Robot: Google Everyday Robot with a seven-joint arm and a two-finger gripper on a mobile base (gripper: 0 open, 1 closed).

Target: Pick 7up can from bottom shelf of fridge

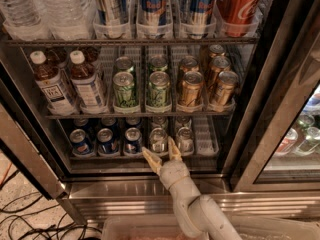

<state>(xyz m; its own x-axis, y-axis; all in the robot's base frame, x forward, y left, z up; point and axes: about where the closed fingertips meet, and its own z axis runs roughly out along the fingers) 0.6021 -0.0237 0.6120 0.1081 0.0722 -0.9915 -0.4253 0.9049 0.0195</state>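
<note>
The fridge (250, 109) stands open in front of me. On its bottom shelf (205, 136) two pale silvery 7up cans stand at the front of neighbouring lanes, one (158, 139) left of the other (184, 139), with more behind them. My gripper (162, 153) is open, its two pale fingers spread just below and in front of the left 7up can, at the shelf's front edge. The left fingertip (148, 154) is near the gap to the blue cans; the right one (173, 146) lies between the two 7up cans. Nothing is held.
Three dark blue cans (106, 140) fill the lanes left of the 7up cans. The rack above holds tea bottles (52, 81), lime-green cans (141, 89) and gold cans (202, 84). A steel sill (150, 189) runs below; cables (30, 219) lie on the floor at left.
</note>
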